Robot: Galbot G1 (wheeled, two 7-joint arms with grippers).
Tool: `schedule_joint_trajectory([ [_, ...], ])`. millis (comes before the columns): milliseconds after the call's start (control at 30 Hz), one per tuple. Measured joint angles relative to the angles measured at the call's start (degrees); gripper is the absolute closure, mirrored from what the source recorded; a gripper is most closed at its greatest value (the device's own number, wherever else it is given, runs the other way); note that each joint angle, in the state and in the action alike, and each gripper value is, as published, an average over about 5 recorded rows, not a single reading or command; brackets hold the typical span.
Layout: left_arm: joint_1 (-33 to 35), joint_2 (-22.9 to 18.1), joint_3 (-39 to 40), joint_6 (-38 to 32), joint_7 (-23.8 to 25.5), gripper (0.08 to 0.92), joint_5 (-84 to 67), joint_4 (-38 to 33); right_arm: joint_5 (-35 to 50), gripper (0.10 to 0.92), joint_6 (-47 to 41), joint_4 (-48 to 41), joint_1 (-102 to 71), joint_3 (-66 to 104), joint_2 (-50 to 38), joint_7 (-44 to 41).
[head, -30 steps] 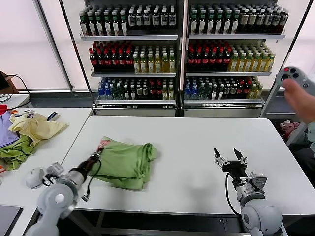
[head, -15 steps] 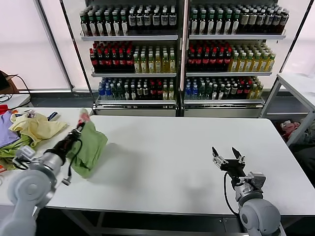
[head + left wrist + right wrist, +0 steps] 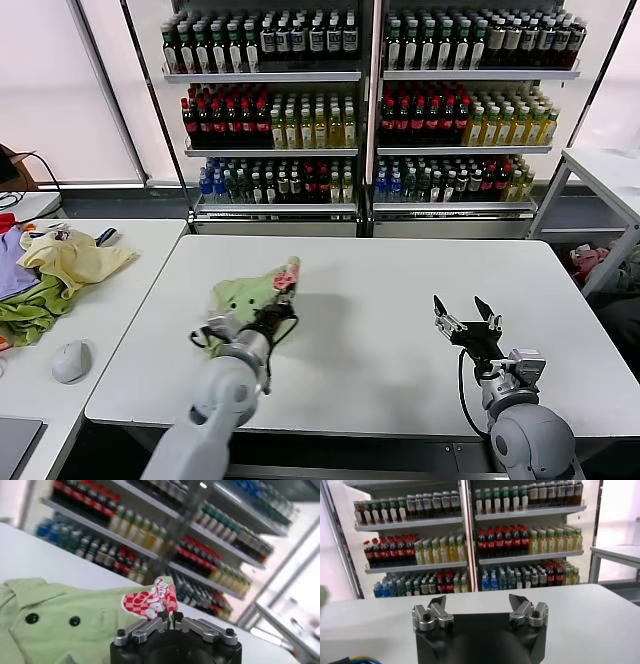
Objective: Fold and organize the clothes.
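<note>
- Soft light green fabric: one shirt (image 3: 243, 296) is hanging bunched from the left gripper (image 3: 283, 286), lifted over the table (image 3: 400, 300), left of its middle.
- The left wrist view is showing the jaws of the left gripper (image 3: 170, 616) pressed together on a fold of the shirt (image 3: 60, 625) just under its red-white print (image 3: 150, 599); the collar and two dark buttons are facing up.
- The right gripper (image 3: 468, 316) is idling above the table's near right part, well apart from the shirt, jaws spread and holding nothing; same in its own view (image 3: 480, 611).
- Step, as I am judging it: the left arm is carrying or shaking out the shirt; no tidy fold is showing yet, so the task is looking early.
- Next move, probably: lowering the shirt flat on bare table, then bringing the right gripper in to take a second edge. Cloth this limp is likely to need two holds.
- Count: one shirt in work; two grippers; one heap (image 3: 45, 275) of yellow, purple and green garments on the side table (image 3: 120, 300) to the left; one mouse (image 3: 70, 361) near that heap.
</note>
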Motion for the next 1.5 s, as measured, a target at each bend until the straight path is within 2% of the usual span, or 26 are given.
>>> schedule_joint_trajectory([
  [167,-2.8,-4.4,5.6,0.0,1.0,0.827,7.1,4.9,0.0,0.203,-0.1,0.1,0.4,0.2,-0.1,0.0],
  [400,-3.9,-6.9,10.0,-0.9,4.0,0.612,13.0,6.6,-0.4,0.203,-0.5,-0.5,1.5,-0.4,0.1,0.4],
  [633,-1.7,-5.7,10.3,-2.3,7.3,0.413,13.4,2.2,-1.8,0.203,-0.3,-2.8,3.8,-4.2,1.2,1.7],
  [900,4.1,-1.0,4.7,-5.3,8.5,0.201,16.2,-4.9,-3.8,0.203,-0.1,-9.9,9.9,-13.0,4.8,4.7],
  [1100,9.9,2.2,-1.4,-8.1,8.7,0.178,18.3,-9.2,-4.4,0.203,0.0,-17.5,15.2,-19.0,8.7,6.8],
  [1333,16.1,3.0,-5.5,-10.2,8.7,0.177,20.2,-12.7,-4.3,0.208,0.1,-24.9,18.5,-23.3,11.7,8.7],
  [1500,19.3,3.1,-6.9,-10.9,8.7,0.177,21.2,-14.2,-3.8,0.317,0.1,-27.8,19.5,-24.8,12.2,9.9],
])
